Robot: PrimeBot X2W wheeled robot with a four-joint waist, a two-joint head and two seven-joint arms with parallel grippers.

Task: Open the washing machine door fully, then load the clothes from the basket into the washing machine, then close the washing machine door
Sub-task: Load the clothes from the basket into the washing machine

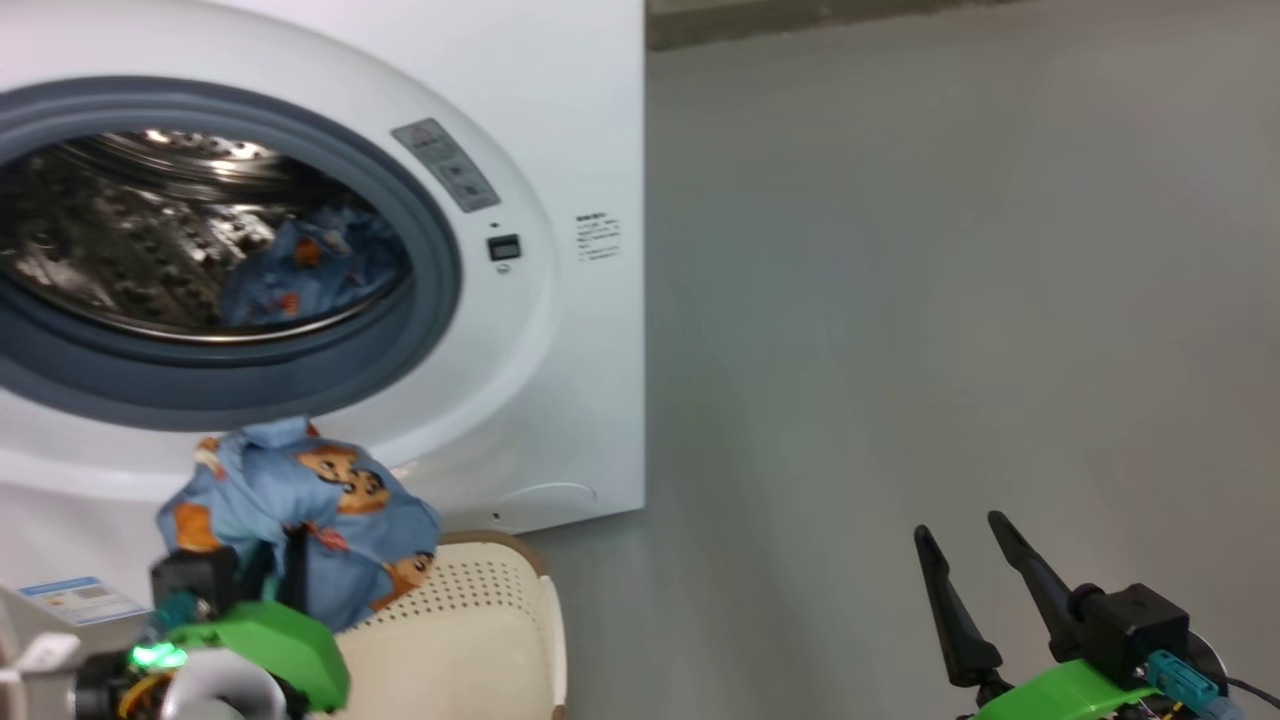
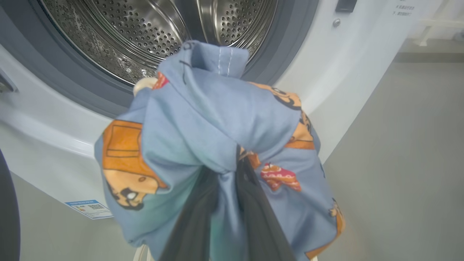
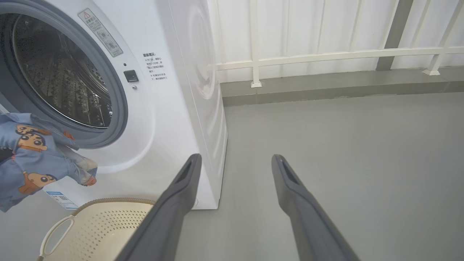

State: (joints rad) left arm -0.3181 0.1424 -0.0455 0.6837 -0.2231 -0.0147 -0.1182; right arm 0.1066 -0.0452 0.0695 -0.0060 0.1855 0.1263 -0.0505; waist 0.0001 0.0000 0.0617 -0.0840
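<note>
The washing machine (image 1: 560, 330) stands with its drum (image 2: 145, 32) uncovered. A dark curved strip at the left border of the left wrist view looks like the rim of the washing machine door (image 2: 7, 217). My left gripper (image 1: 290, 560) (image 2: 224, 195) is shut on the clothes (image 1: 300, 500) (image 2: 217, 119) (image 3: 32, 152), a blue printed bundle hanging above the basket (image 1: 480, 620) (image 3: 108, 224), just below the drum's grey gasket. A blue patch shows inside the drum (image 1: 310, 265); fabric or reflection, I cannot tell. My right gripper (image 1: 958, 528) (image 3: 236, 159) hangs open over the floor, right of the machine.
Bare grey floor (image 1: 950, 300) stretches to the right of the machine. A white railing (image 3: 326, 54) on a low kerb runs behind it. The cream basket sits on the floor against the machine's lower front, by a blue label (image 2: 88, 208).
</note>
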